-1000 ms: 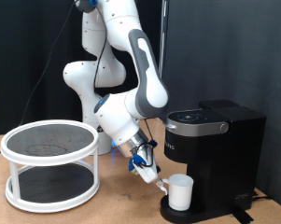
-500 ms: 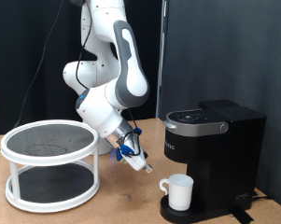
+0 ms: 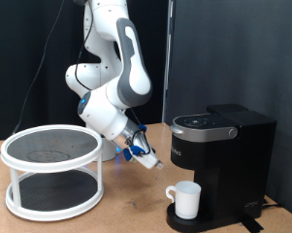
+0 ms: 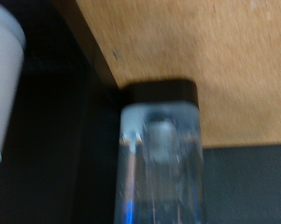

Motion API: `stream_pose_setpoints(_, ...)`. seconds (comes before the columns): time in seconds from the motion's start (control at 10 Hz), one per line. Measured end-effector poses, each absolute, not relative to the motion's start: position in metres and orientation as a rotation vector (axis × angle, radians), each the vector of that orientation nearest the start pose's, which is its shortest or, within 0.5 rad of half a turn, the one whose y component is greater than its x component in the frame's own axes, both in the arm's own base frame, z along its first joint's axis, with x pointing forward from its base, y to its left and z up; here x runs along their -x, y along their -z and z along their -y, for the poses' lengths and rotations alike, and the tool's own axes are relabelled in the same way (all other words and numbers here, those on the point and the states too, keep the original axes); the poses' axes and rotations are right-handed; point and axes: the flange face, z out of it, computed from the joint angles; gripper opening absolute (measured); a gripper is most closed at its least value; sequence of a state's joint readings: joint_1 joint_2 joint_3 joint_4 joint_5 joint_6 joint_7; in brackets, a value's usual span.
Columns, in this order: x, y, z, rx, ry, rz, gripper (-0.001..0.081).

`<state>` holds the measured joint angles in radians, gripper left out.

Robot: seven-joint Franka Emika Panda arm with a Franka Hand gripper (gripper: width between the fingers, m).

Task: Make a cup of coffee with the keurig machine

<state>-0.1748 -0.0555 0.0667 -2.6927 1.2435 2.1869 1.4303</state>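
Moved up and away from the cup since a moment ago: white robot arm (image 3: 116,68), now bent over the tabletop with the hand (image 3: 153,163) hanging in the air to the exterior view's left of the keurig machine, well above the wood. Holding nothing. Cannot tell if the fingers are spread or pressed together, too small in the exterior view and too blurry in the wrist view.

Biggest after the arm: white round rack (image 3: 53,173) with two levels and dark mesh floors, sitting on the tabletop at the exterior view's left. Apart from the hand.

Next: black boxy keurig machine (image 3: 223,160) at the exterior view's right, lid down, silver ring on top.

Under everything: brown wooden tabletop (image 3: 126,216), also seen as a tan patch in the wrist view (image 4: 177,47).

Smallest: white cup (image 3: 187,199), standing upright on the machine's round base, right under the front part of the machine, handle pointing to the exterior view's left. Touching nothing but the base. Seen as a white curved edge in the wrist view (image 4: 2,84), next to the dark side of the machine. The machine's clear water tank (image 4: 159,159) filling the middle of that view.
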Motion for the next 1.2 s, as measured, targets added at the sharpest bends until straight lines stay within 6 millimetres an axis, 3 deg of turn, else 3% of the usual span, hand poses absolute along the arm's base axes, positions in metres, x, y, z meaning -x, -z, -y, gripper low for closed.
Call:
stream_pose_setpoints(0.5,-0.366,-0.289,-0.002,0.768,-1.212,-2.295,0.0734)
stream_pose_setpoints(0.7,-0.366,-0.288,-0.004,0.785,-1.217,-2.290,0.0734)
stream_pose_setpoints(0.9,-0.360,-0.300,-0.013,0.863,-1.298,-2.213,0.0734)
stream_pose_setpoints(1.2,-0.350,-0.338,-0.024,0.927,-1.434,-2.061,0.0734)
